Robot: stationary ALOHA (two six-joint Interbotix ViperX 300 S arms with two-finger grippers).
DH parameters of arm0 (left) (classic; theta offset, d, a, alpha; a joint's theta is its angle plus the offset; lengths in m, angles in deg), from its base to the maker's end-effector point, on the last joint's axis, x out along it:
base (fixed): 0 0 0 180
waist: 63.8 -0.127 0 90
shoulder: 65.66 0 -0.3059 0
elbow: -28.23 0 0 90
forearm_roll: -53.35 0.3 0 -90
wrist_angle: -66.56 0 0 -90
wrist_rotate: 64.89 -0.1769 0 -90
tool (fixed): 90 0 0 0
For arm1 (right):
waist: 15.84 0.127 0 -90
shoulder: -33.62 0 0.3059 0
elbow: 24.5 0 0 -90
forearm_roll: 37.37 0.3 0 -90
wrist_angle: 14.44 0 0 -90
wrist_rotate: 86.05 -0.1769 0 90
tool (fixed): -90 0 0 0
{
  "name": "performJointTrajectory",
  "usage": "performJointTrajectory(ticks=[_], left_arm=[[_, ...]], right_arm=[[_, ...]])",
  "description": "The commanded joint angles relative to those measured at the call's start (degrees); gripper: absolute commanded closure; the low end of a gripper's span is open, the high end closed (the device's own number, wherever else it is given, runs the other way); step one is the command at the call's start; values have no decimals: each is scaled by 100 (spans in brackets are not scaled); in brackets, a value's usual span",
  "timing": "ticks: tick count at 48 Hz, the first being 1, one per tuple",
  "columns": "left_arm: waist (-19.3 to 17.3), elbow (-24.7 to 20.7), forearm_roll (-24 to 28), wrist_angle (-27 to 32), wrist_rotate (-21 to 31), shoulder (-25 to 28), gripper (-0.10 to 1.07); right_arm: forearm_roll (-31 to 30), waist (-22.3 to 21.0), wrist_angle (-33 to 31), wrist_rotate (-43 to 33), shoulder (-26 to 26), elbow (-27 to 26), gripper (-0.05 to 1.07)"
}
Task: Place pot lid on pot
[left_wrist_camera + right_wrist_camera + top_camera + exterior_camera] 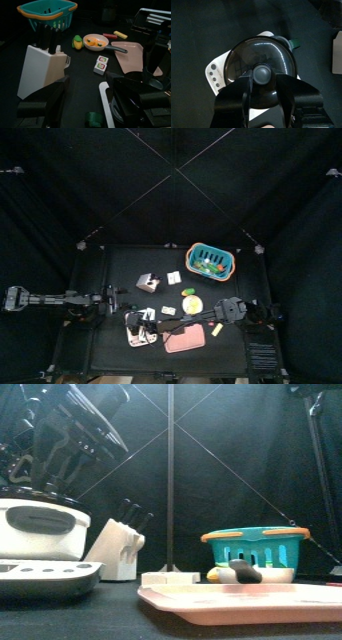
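Right gripper [261,92] straddles the pot lid's [261,57] knob [262,75], open.

The black table [120,263] carries a teal basket [210,258], white knife block [147,281], pink tray [189,337], white cooker [138,327], yellow corn [78,42] and a small box [101,64].

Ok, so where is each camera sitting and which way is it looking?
Top: overhead, straight down on the table, both arms showing.
Front: table edge, level, facing teal basket; an arm upper left.
Left wrist: toward knife block, own jaws at bottom.
Right wrist: down on the lid, jaws astride its knob.
Shared: teal basket in top, front, left wrist.
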Motion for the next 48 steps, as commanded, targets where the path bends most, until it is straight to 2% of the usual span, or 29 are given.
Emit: performJointTrajectory(ticks=[1, 14, 27, 42, 48], left_arm=[[-18, -79, -9, -26, -9, 18, 4], [-18, -70, 0, -26, -9, 18, 4], [-18, -70, 0, -26, -18, 9, 4], [-18, -70, 0, -26, -9, 9, 4], [-18, -79, 0, -26, -18, 9, 4]], right_arm=[[0, -35, 44, 9, -141, -185, 46], [-18, -44, 44, 0, -132, -185, 33], [-88, -35, 123, 0, -141, -193, 28], [-114, -26, 149, 0, -158, -193, 14], [-158, -26, 141, -9, -176, -193, 12]])
